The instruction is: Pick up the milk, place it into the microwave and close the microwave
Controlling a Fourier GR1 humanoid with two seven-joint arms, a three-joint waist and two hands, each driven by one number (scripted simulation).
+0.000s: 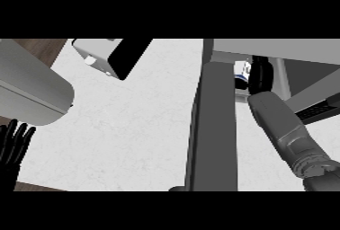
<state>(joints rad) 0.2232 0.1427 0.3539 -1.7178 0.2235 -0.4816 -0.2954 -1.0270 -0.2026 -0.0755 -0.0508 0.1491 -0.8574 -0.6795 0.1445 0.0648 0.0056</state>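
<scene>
The milk (pixel 242 73), a white carton with blue print, stands just inside the microwave (pixel 279 50) at the upper right, mostly hidden. My right hand (pixel 261 74) reaches into the cavity and curls around the carton's right side, the grey forearm trailing back to the lower right. The microwave's door (pixel 214 130) hangs open, a tall dark grey panel running down the middle of the view, left of the forearm. My left hand (pixel 15 143) rests open at the lower left edge with its fingers up, far from the milk.
A white appliance with a black face (pixel 113 55) sits at the back of the white counter (pixel 126 130). A large grey rounded body (pixel 30 87) fills the left edge. The counter's wooden front edge (pixel 40 187) shows at the lower left.
</scene>
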